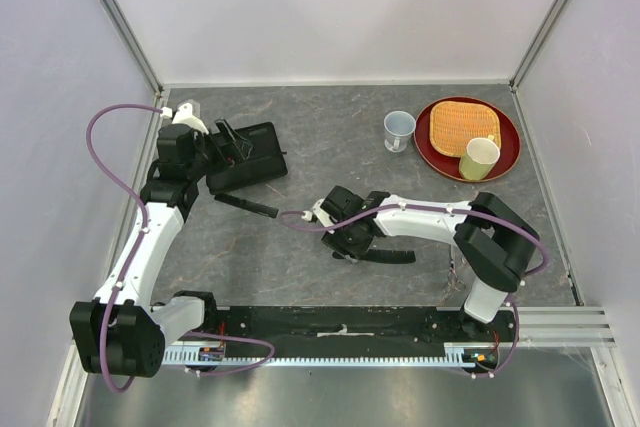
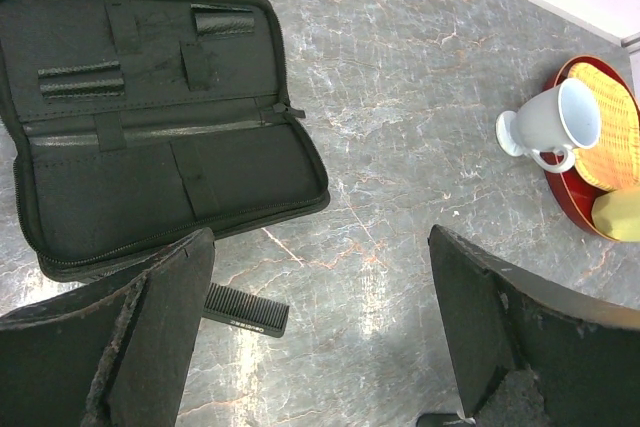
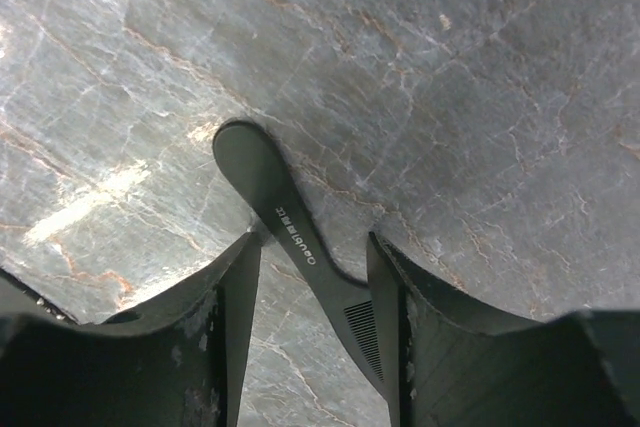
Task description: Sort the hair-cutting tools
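Note:
A black comb with a narrow handle point(image 3: 285, 212) lies flat on the grey stone table and runs diagonally between the fingers of my right gripper point(image 3: 312, 247). The jaws stand on either side of it with a gap left, so the gripper is open. From above, this comb point(image 1: 388, 256) pokes out to the right of the right gripper point(image 1: 350, 247). A plain straight black comb point(image 1: 245, 205) lies just below the open black case point(image 1: 250, 157). My left gripper point(image 1: 232, 142) hovers over the case, wide open and empty. Its own view shows the straight comb point(image 2: 248, 309) beside its left finger.
The unzipped case point(image 2: 150, 127) lies flat at the back left. At the back right, a red plate point(image 1: 505, 152) carries a woven orange mat point(image 1: 462, 127) and a yellow cup point(image 1: 479, 158). A white cup point(image 1: 399, 131) stands beside it. Walls enclose the table.

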Controlling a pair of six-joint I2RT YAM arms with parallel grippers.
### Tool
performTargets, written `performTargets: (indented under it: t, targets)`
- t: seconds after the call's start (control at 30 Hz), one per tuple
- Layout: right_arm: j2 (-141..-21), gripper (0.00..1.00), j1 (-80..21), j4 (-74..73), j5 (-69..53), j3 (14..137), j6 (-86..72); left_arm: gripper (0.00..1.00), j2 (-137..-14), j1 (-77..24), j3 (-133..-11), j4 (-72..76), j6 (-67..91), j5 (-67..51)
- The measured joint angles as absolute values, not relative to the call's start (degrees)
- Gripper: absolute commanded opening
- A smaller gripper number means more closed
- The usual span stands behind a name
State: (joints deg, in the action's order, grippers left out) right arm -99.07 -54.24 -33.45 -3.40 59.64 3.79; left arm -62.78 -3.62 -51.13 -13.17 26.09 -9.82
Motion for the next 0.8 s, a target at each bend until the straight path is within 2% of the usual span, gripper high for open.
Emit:
performTargets:
  t: [0.07,0.17,0.27,0.6,0.8]
  targets:
    - [-99.24,0.41,-54.28,-33.36,-2.39,59.72,3.92,0.94,-62.78,-3.62,-51.13,-13.17,26.04,-9.82]
    - [-99.61,0.33,-54.28,-33.04,-1.63,60.05,3.79,0.94,-62.78,-3.62,-51.13,-13.17,25.93,-9.80]
    - [-100.31,0.28,-54.26,-33.17,-1.43,60.90,3.70,0.94,-62.78,-3.62,-51.13,-13.17,25.74,-9.80]
    - [-104.22,0.28,-53.58,-35.73,1.56,65.84,0.47,0.94,-62.70,-3.62,-51.13,-13.19,25.61,-9.72]
    - [-107.46,0.29,-49.50,-33.39,5.74,70.08,-4.19,0.94,-62.70,-3.62,-51.13,-13.17,25.58,-9.74]
